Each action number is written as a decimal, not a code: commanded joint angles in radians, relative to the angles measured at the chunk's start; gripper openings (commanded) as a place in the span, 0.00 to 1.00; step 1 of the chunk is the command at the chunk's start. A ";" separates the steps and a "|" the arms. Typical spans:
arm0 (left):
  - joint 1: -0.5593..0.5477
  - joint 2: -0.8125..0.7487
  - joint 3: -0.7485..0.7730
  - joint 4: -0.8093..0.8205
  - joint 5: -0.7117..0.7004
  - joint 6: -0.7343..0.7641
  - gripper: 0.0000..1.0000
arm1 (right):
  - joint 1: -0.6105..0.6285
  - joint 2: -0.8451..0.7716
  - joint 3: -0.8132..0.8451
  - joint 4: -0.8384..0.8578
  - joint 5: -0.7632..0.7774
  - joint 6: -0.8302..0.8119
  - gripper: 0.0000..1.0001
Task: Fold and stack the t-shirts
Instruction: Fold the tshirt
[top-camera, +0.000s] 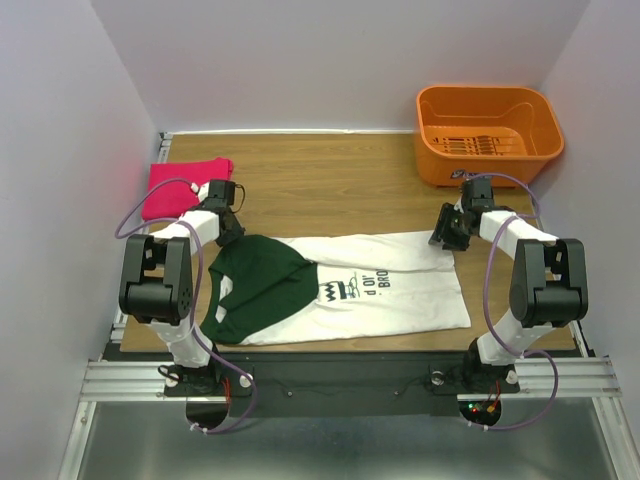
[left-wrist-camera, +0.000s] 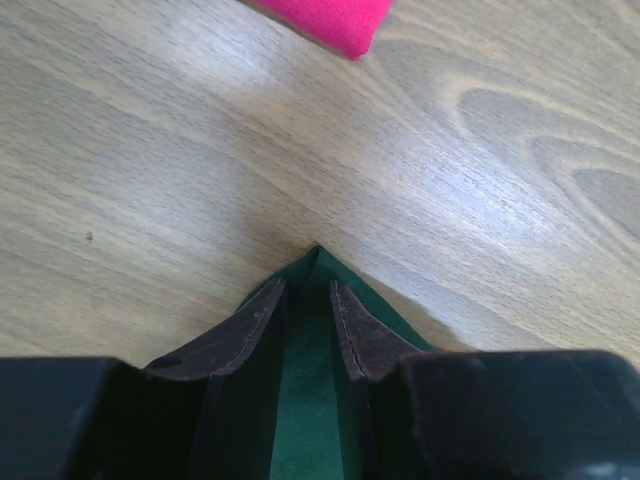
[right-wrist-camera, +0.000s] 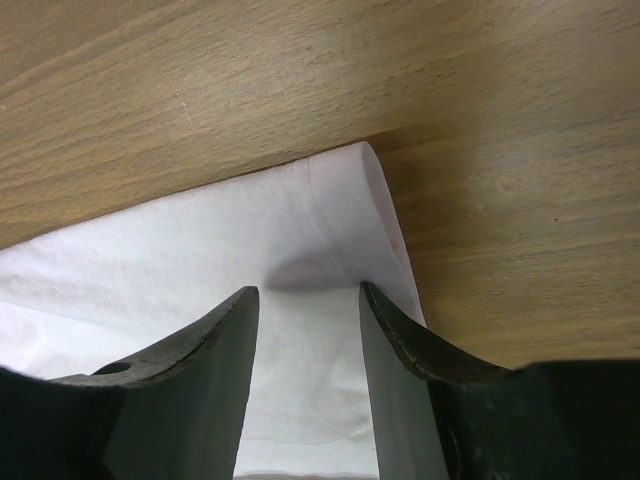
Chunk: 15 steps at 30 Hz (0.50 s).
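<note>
White-and-green t-shirt (top-camera: 390, 295) flat on wooden table (top-camera: 340, 180), pink-red t-shirt (top-camera: 180, 188) far left

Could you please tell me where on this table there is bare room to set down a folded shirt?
The widest bare patch of table lies along the far side, between the pink-red t-shirt and the orange basket. The near half is crowded: the white t-shirt with green sleeves covers it, with the left pincer and right pincer at its far corners.

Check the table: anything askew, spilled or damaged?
Nothing stands out. The white shirt lies flat along the near edge, its green sleeve folded in over it; the pink shirt sits folded at the far left.
</note>
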 joint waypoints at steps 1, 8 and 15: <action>0.003 0.017 -0.007 0.011 -0.003 0.007 0.34 | -0.003 0.008 -0.017 0.034 0.027 -0.013 0.51; 0.011 0.022 -0.013 0.005 -0.032 0.009 0.16 | -0.004 0.009 -0.024 0.035 0.050 -0.012 0.51; 0.051 -0.013 -0.002 -0.025 -0.096 0.021 0.03 | -0.012 0.043 -0.033 0.034 0.101 0.015 0.46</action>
